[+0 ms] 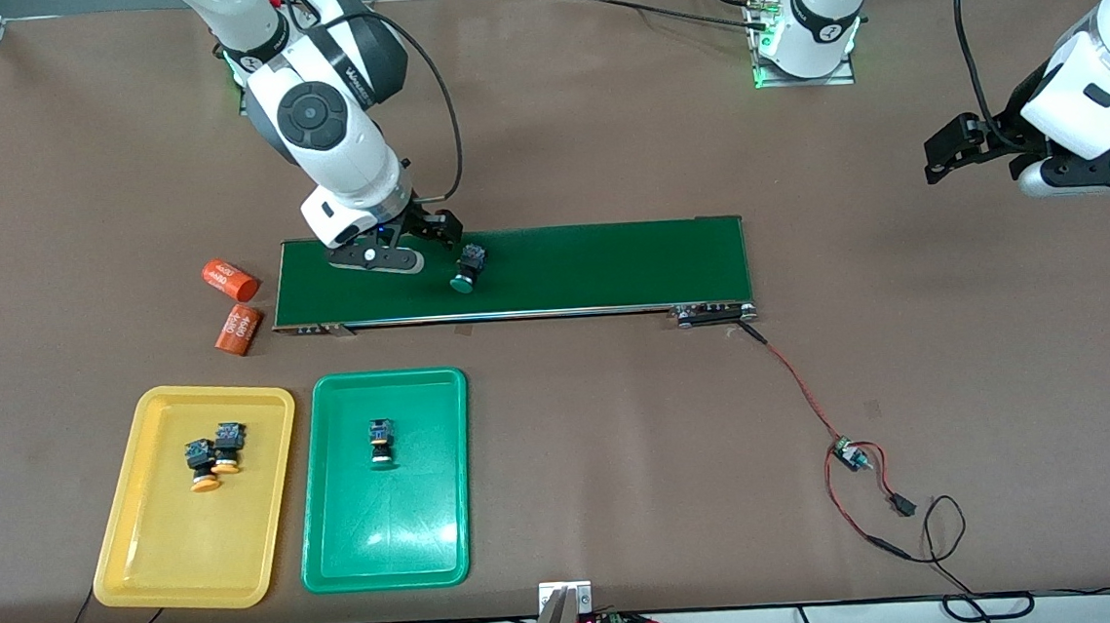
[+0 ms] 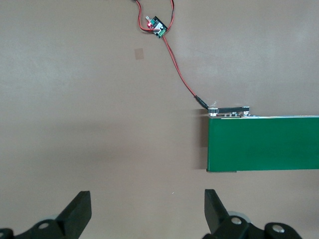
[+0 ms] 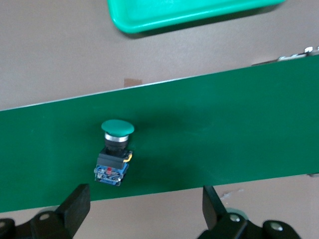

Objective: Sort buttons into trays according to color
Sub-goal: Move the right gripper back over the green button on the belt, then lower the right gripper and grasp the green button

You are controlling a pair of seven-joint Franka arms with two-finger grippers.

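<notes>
my right gripper (image 1: 434, 234) hangs open over the conveyor belt (image 1: 610, 264) beside a green-capped button (image 1: 467, 268); my left gripper (image 1: 944, 152) waits open.

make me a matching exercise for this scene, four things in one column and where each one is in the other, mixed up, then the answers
Things
1. two orange-capped buttons
2. green-capped button near the right gripper
3. second green-capped button
4. left gripper

Places
A. in the green tray
B. on the conveyor belt
C. open, over bare table past the belt's end, toward the left arm's end
D. in the yellow tray

Pairs: 1-D, 2-B, 3-A, 4-C
</notes>
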